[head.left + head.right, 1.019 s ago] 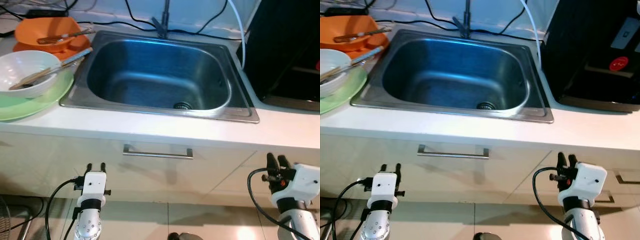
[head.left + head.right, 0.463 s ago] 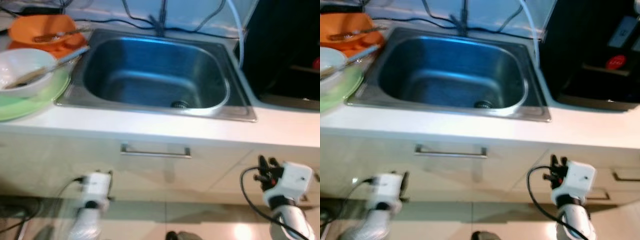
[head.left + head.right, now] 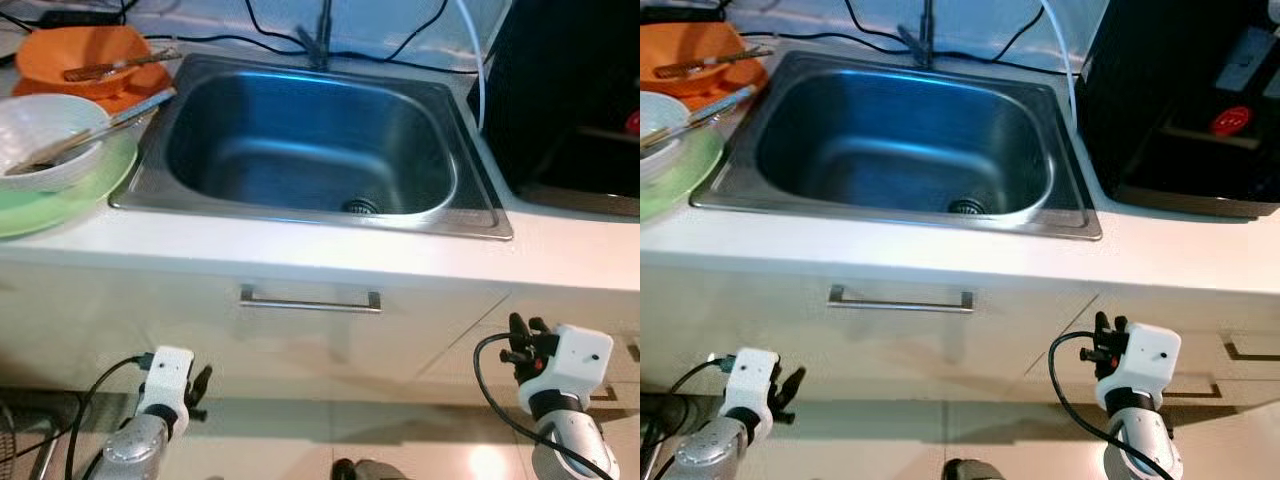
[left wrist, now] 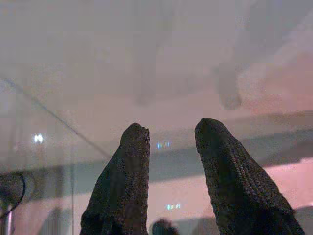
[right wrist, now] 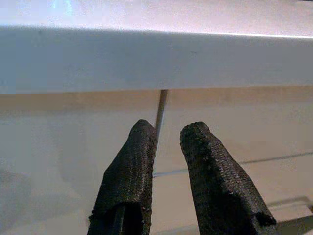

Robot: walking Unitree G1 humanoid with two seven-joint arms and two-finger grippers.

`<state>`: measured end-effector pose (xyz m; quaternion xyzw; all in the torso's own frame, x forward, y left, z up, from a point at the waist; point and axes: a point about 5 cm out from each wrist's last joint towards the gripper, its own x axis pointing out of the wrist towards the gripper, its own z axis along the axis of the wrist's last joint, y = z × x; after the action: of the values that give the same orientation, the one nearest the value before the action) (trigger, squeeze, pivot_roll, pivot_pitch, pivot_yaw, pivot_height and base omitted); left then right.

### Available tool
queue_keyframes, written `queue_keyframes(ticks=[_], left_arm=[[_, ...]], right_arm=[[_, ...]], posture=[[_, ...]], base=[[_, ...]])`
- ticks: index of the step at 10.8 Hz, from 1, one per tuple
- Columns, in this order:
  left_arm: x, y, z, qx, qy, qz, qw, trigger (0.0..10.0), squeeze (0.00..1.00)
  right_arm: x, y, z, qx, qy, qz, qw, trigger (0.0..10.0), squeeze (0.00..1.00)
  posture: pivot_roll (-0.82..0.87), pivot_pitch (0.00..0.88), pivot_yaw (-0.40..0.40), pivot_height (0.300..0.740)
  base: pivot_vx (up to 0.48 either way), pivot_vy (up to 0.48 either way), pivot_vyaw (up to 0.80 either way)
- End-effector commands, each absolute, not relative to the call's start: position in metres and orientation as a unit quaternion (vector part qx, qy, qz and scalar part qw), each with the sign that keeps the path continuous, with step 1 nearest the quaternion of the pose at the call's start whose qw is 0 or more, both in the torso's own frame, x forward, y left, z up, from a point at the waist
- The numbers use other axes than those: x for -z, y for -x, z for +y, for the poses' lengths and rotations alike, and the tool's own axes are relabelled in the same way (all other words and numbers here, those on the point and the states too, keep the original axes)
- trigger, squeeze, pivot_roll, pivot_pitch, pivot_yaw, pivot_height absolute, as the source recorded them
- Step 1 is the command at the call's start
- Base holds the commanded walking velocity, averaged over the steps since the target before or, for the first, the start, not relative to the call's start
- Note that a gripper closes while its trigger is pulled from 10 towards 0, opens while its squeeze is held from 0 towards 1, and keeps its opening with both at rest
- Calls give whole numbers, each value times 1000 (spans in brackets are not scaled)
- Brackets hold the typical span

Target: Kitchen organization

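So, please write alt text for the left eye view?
An empty steel sink sits in a white counter; at its left a white bowl on a green plate. Below, both grippers, left and right, hang before the cabinet.

Black appliance (image 3: 1185, 95) right of counter; cables (image 3: 400, 45) along back wall

Both silver arms hang low, wrists bent upward. The left gripper (image 3: 201, 380) sits at lower left, tilted rightward, its two black fingers (image 4: 122, 186) slightly apart and holding nothing. The right gripper (image 3: 522, 327) points up, fingers (image 5: 132, 171) narrowly parted, likewise unloaded.
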<state>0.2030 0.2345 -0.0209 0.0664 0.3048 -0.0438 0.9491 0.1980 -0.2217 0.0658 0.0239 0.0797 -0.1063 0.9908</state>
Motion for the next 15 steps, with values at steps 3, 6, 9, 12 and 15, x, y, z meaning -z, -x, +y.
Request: queue_keyframes(ticks=[3, 6, 9, 12, 15], left_arm=[[24, -194, 236, 47, -55, 327, 942, 10000, 0], [-11, -187, 235, 64, -64, 275, 957, 10000, 0], [-47, -181, 237, 64, -89, 230, 967, 10000, 0], [-88, -179, 236, 62, -130, 169, 975, 10000, 0], [-136, -196, 231, 38, -159, 63, 985, 10000, 0]], right_arm=[[-59, -198, -224, 112, -19, 94, 989, 10000, 0], [-60, -199, -225, 113, -18, 92, 989, 10000, 0], [-59, -201, -224, 107, -18, 92, 990, 10000, 0], [-70, -206, -227, 103, -13, 75, 992, 10000, 0], [-106, -220, -230, 98, -4, 16, 995, 10000, 0]], posture=[[-76, 98, -103, 740], [-75, 93, -100, 740], [-61, 91, -107, 740], [-61, 93, -113, 740], [-61, 100, -125, 740]], base=[[0, 0, 0], [0, 0, 0], [0, 0, 0], [0, 0, 0], [0, 0, 0]])
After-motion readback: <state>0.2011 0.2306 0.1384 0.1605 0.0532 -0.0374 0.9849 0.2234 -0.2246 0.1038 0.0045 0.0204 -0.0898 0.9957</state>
